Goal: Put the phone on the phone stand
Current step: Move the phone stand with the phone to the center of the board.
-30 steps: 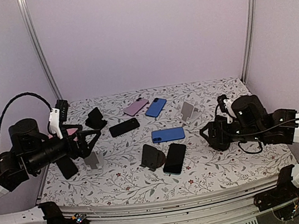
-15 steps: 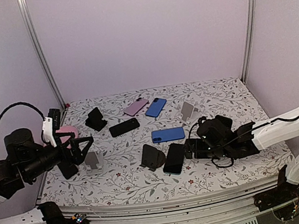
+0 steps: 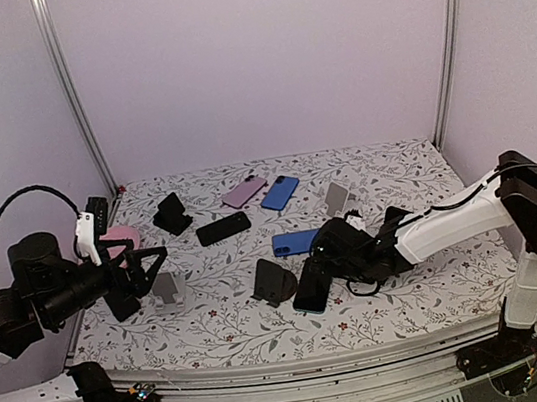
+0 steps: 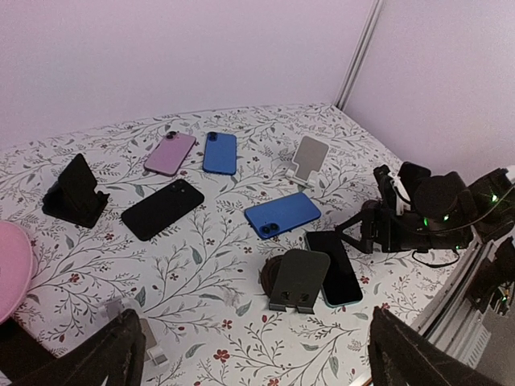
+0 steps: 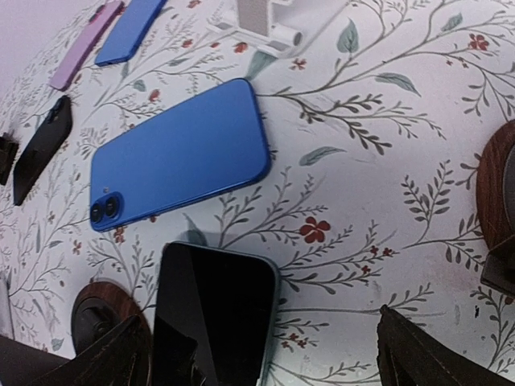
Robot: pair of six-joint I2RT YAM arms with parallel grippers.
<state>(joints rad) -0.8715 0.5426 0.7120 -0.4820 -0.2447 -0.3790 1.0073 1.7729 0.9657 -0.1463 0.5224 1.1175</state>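
Observation:
A black-screen phone with a teal rim [image 3: 314, 285] lies flat on the floral table, next to a dark folding stand [image 3: 272, 281]. My right gripper [image 3: 326, 261] is open and low at the phone's far end. In the right wrist view the phone's top end [image 5: 213, 314] lies between the spread fingertips [image 5: 434, 354], untouched, with the gripper [image 5: 265, 366] empty. My left gripper [image 3: 152, 267] is open and empty, above the table's left side. Its wrist view shows the phone [image 4: 336, 265] and stand [image 4: 302, 277] far ahead of the gripper [image 4: 257, 370].
A blue phone [image 3: 300, 242] lies just behind the black-screen one. Farther back lie a black phone [image 3: 223, 228], a lilac phone [image 3: 244, 191] and another blue phone [image 3: 279, 192]. A black stand [image 3: 170, 214], a grey stand [image 3: 337, 198], a clear stand [image 3: 166, 287] and a pink disc [image 3: 117, 239] are also there.
My right arm has stretched out leftward from the table's right side to the black-screen phone. My left arm drew back and down slightly early on, then stayed still.

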